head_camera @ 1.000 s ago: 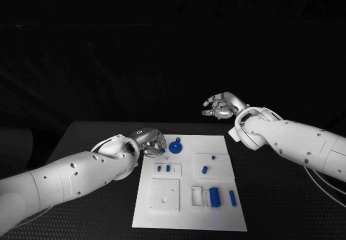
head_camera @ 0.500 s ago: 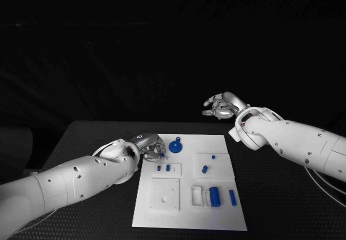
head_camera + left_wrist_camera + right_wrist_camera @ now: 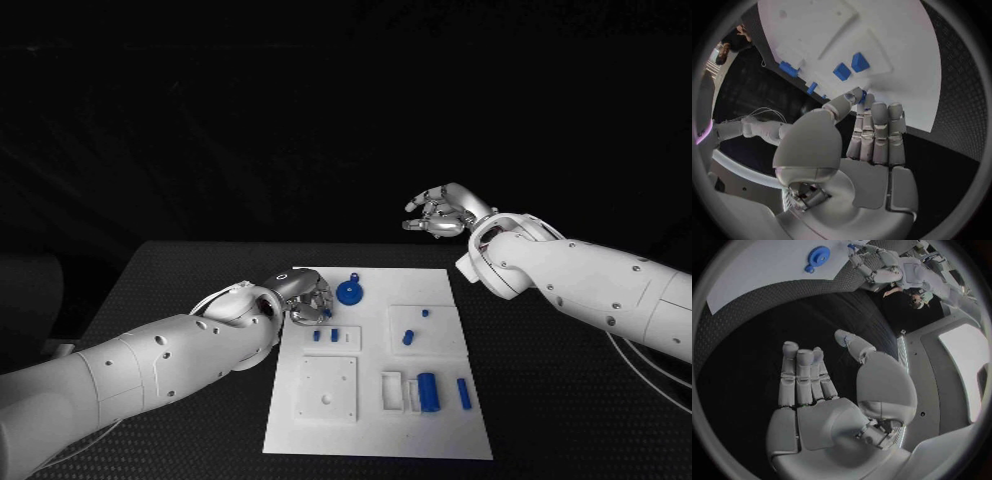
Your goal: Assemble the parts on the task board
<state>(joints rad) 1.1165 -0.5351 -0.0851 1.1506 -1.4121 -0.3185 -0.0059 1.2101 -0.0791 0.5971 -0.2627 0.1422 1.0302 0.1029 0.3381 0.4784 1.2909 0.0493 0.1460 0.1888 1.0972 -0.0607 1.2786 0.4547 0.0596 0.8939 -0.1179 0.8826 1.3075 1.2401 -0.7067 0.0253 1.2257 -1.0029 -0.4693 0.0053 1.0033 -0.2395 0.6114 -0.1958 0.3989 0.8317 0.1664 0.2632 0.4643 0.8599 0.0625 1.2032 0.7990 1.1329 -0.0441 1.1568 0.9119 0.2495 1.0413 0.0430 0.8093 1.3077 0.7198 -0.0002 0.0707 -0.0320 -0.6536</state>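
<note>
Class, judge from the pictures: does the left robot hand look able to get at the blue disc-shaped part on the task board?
Probably yes: the left robot hand sits beside the blue disc-shaped part, with nothing between them.

white task board [image 3: 378, 425] on a black table [image 3: 188, 270] with a fine dotted weave; parts are all blue: round blue disc [image 3: 351, 293] at 12 o'clock on the board, blue cylinder [image 3: 428, 387] and slim blue bar [image 3: 464, 393] around 4 o'clock; both hands silver, left hand [image 3: 302, 296], right hand [image 3: 440, 214]; arms plain white
</note>
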